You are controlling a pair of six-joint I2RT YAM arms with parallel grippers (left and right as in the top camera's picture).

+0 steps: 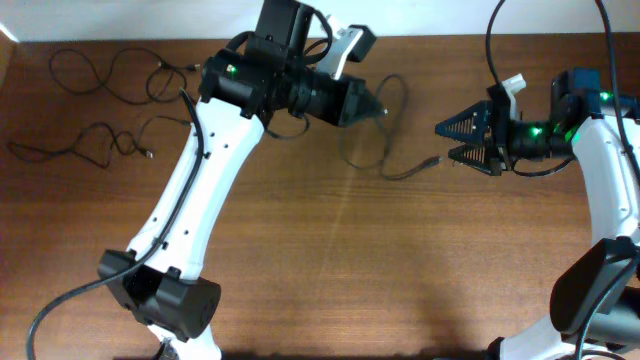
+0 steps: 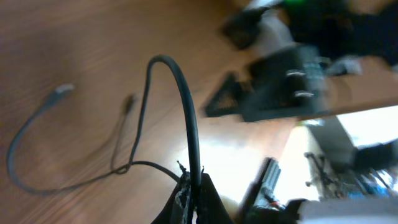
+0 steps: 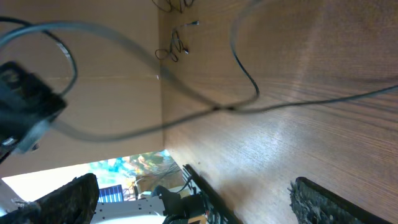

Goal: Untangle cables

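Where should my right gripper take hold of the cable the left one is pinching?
I'd take the cable just behind its plug end, coming in from the right. That end hangs in the air above the table, nearest the open right gripper, while the left gripper pins the loop.

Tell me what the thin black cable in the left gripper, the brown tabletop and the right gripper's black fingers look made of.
The thin black cable: rubbery or plastic jacket, smooth with faint sheen; it bends in a free loop. The brown tabletop: wood or wood-look laminate, satin; straight grain lines, soft glare. The right gripper's black fingers: probably matte plastic; ridged surface.
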